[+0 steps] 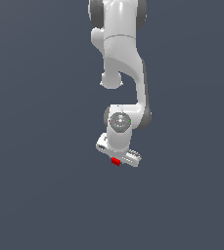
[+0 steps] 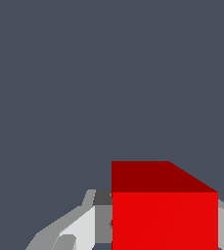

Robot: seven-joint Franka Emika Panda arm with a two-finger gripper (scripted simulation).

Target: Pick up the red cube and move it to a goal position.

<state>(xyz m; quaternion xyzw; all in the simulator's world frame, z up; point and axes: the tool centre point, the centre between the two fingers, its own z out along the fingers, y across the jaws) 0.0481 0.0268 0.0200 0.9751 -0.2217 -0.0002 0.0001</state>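
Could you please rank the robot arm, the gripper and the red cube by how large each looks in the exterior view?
Largest to smallest in the exterior view:
1. The robot arm, by far the largest.
2. The gripper, a white bar below the wrist.
3. The red cube, a tiny red patch at the gripper.

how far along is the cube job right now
Done, it seems: the grasp. The wrist view shows the red cube between the fingers of the gripper. In hand: carrying it. Left: reaching the goal, which neither view shows.
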